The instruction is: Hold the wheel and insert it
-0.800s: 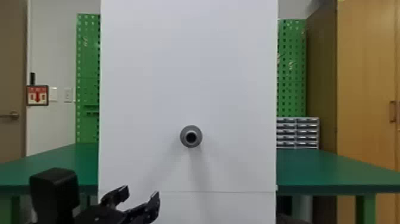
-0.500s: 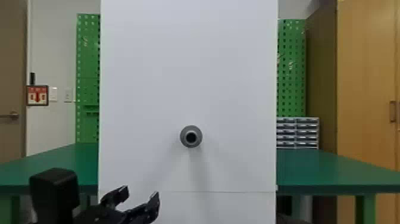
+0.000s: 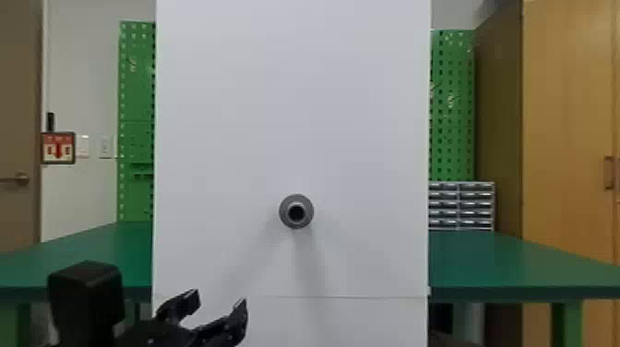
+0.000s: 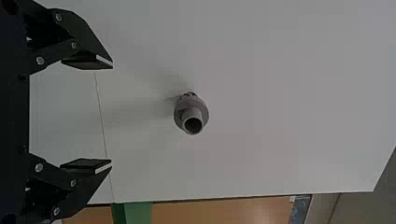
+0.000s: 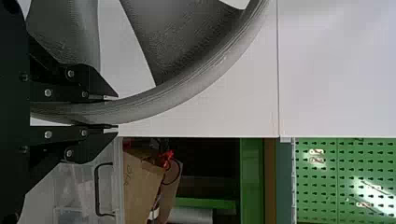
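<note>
From where I stand, the left arm comes in low at the robot's left, a blocky black part upright beside it. Its left gripper slants up and inward in front of the white panel, the two fingers spread wide, with white panel showing between them. By the left wrist view, that spread lines up with the grey post, which sits farther off, its hollow end facing out.

The right gripper is drawn narrow in the right wrist view, one flat finger on each side of the rim of the grey wheel, clamped on that edge. The wheel's broad spokes reach across in front of the panel; it is held there, apart from the post as far as the head view shows (how far, I can't tell from here).

As for edges, the panel's side runs close by one of the right fingertips, and past it are brown cardboard and a clear bin with a black handle. The head view shows the panel's two upright edges well out to either side of the post, and a thin seam crossing below it. A broad face of panel surrounds the post, and another stretch lies between it and the left fingertips. Green tabletop extends past both panel edges, with green pegboard rising behind and small drawers on the robot's right
</note>
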`<state>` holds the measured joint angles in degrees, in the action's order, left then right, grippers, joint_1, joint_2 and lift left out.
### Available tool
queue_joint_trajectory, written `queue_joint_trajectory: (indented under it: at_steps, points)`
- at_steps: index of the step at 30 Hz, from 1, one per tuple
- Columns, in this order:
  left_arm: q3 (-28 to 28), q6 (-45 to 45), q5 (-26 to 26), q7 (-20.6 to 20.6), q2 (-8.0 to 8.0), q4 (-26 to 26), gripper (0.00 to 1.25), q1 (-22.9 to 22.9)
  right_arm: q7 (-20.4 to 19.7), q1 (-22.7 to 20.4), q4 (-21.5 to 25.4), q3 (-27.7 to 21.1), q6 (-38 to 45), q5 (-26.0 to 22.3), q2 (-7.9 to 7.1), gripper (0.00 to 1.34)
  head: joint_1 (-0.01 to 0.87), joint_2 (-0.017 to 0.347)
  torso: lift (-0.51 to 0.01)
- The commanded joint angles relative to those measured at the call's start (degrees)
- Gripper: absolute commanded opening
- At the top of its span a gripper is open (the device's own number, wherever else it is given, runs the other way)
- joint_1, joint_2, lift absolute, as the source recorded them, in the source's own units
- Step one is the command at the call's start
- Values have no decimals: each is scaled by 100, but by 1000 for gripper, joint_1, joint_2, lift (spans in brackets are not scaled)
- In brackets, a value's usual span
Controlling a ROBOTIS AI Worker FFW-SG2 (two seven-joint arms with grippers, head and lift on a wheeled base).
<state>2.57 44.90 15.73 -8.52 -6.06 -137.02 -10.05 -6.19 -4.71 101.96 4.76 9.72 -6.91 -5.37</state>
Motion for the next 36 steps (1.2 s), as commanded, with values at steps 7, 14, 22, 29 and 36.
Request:
queue_joint_trajectory:
  at_steps: [7,14,22,29,36]
  points:
    - [-2,10,-9,17,0,0,755,12,3,5,-1,-55,-5,40,71,242,0,28,-489]
    - [-2,10,0,26,8,0,755,30,3,31,113,-134,83,23,115,242,0,29,-489]
    - [-2,45,27,61,8,0,755,30,12,251,553,-178,751,23,133,242,0,29,-489]
    - [15,63,27,61,8,0,755,12,12,497,1089,-239,1515,58,168,242,0,29,-489]
    - [33,63,18,70,8,0,755,12,12,778,1564,-301,2298,23,115,242,0,29,-489]
